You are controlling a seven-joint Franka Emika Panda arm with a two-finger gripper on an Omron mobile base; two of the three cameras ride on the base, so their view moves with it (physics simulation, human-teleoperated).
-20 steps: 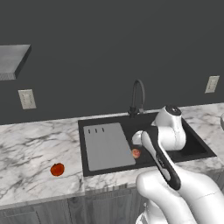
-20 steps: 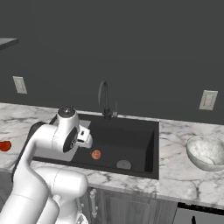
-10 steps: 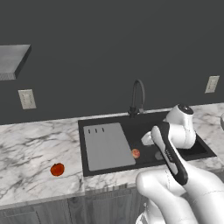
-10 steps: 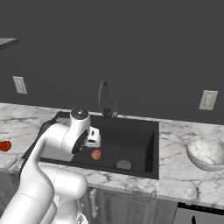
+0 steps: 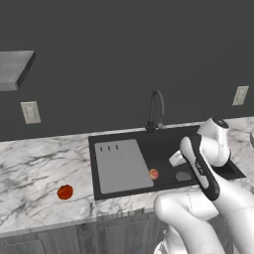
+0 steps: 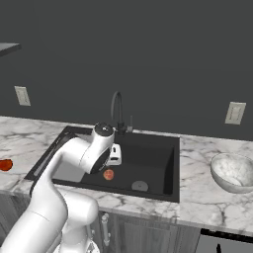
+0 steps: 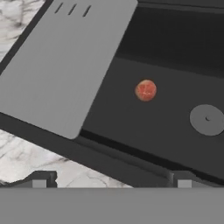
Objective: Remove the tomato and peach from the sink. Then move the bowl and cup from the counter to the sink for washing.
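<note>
The peach (image 7: 145, 90) lies on the floor of the black sink (image 7: 144, 131), between the grey flat panel (image 7: 61, 65) and the round drain (image 7: 207, 119). My gripper (image 7: 111, 180) hangs open above the sink's near rim, empty, with the peach ahead of it. From the base I see the gripper (image 6: 114, 157) just above and beyond the peach (image 6: 108, 174). The tomato (image 5: 65, 191) rests on the marble counter (image 5: 34, 168) left of the sink. The bowl (image 6: 233, 171) stands on the counter to the right. The cup is out of view.
A black gooseneck faucet (image 5: 156, 106) rises behind the basin. Wall sockets (image 6: 234, 112) sit on the dark back wall. My own white arm (image 6: 64, 163) arches over the sink, to the right of the grey panel (image 5: 121, 163).
The hand has swung rightward over the sink, away from the panel and closer to the peach. Its fingers stay open. Tomato, peach and bowl have not moved.
</note>
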